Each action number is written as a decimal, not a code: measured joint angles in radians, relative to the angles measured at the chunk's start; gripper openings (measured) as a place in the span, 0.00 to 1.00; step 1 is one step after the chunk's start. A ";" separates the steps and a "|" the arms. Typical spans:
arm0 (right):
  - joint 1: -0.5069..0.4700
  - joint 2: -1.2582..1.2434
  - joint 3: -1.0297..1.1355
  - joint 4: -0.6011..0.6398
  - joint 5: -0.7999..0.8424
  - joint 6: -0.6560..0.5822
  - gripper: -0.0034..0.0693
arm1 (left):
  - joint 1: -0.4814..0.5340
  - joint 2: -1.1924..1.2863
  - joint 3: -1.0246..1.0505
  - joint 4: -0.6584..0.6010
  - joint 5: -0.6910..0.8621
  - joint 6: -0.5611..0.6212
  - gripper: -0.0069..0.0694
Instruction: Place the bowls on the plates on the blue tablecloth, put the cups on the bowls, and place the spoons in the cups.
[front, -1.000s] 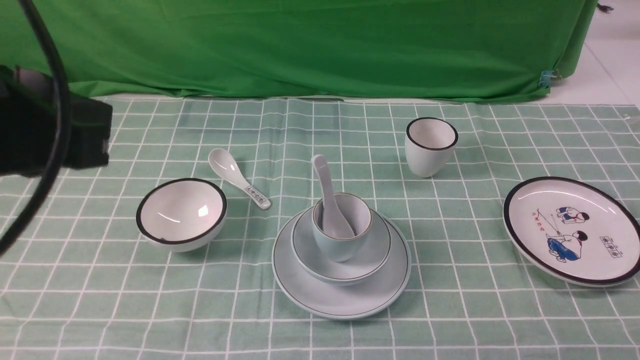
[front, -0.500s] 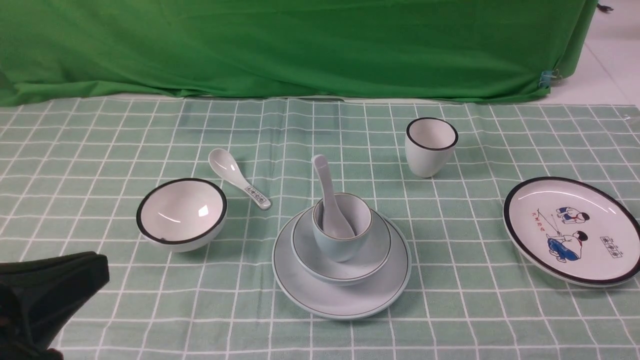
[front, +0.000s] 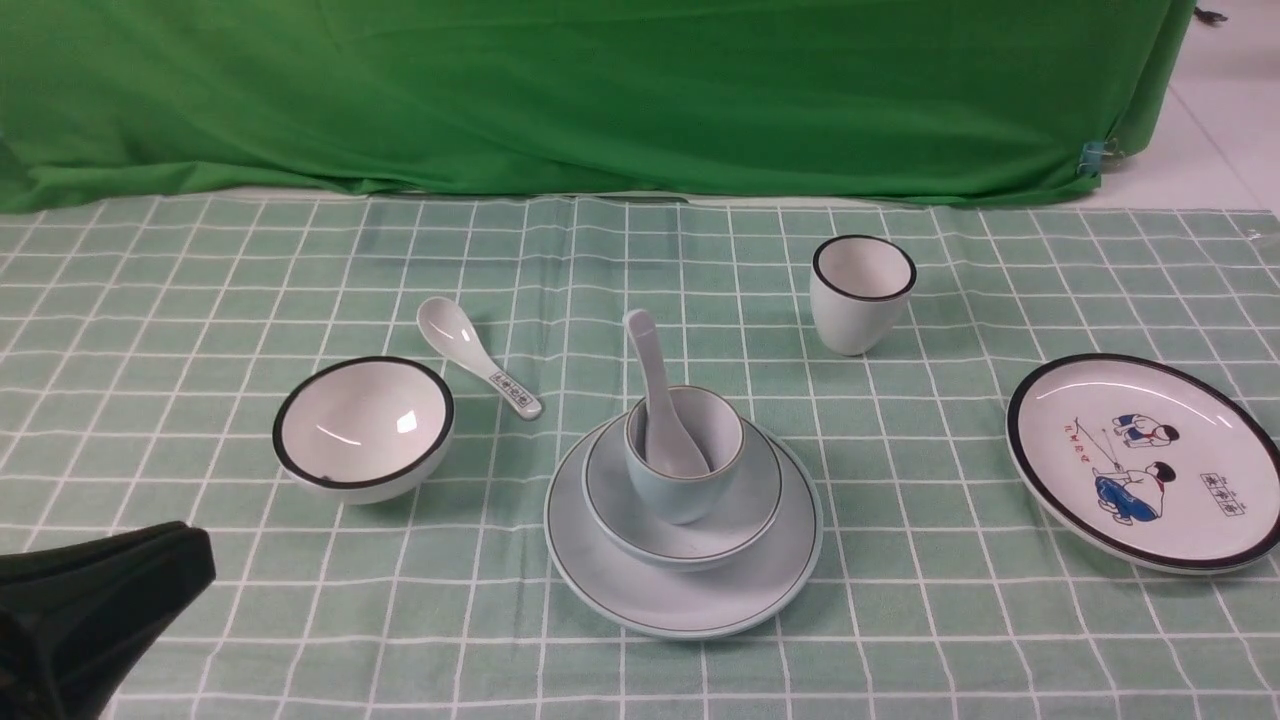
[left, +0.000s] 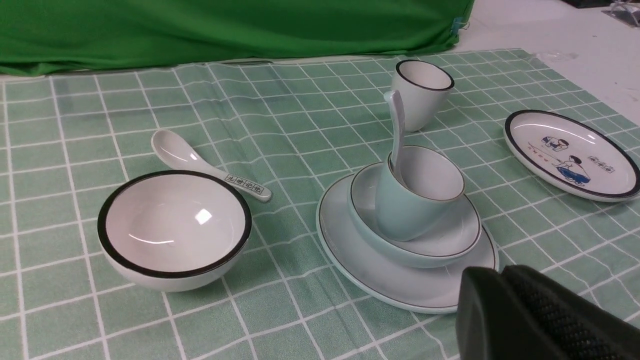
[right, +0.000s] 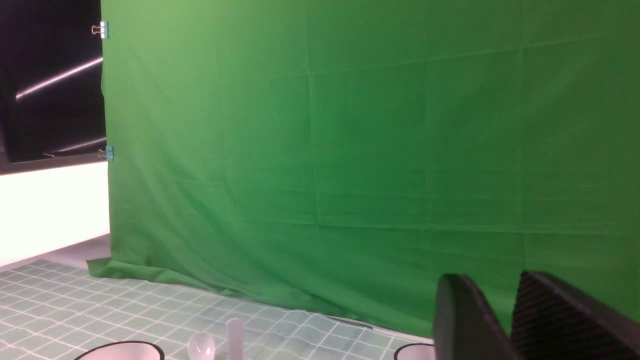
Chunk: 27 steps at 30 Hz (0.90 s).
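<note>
On the blue tablecloth the pale blue plate carries the pale blue bowl, the pale blue cup and a plain white spoon standing in that cup. The white black-rimmed bowl sits to the left, with the patterned spoon lying just behind it. The white cup stands at the back right, and the cartoon plate lies bare at the far right. My left gripper is shut and empty, well above the table at the near left. My right gripper is open, empty and faces the backdrop.
A bright green backdrop cloth hangs along the far edge of the table. White floor shows past the table's far right corner. In the right wrist view, only the white bowl's rim, the white cup's rim and both spoon ends show low down.
My left gripper has come down from the upper left of the front view to the near left corner, then settled a little lower. The dishes have not moved.
</note>
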 joint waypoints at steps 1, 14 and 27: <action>0.000 0.000 0.000 0.000 0.000 0.000 0.34 | 0.000 0.000 0.000 0.000 0.000 0.002 0.11; 0.000 0.000 0.000 0.000 0.000 0.007 0.37 | 0.335 -0.196 0.227 -0.232 -0.309 0.307 0.11; 0.000 0.000 0.000 0.000 0.000 0.007 0.38 | 0.562 -0.347 0.456 -0.254 -0.231 0.326 0.11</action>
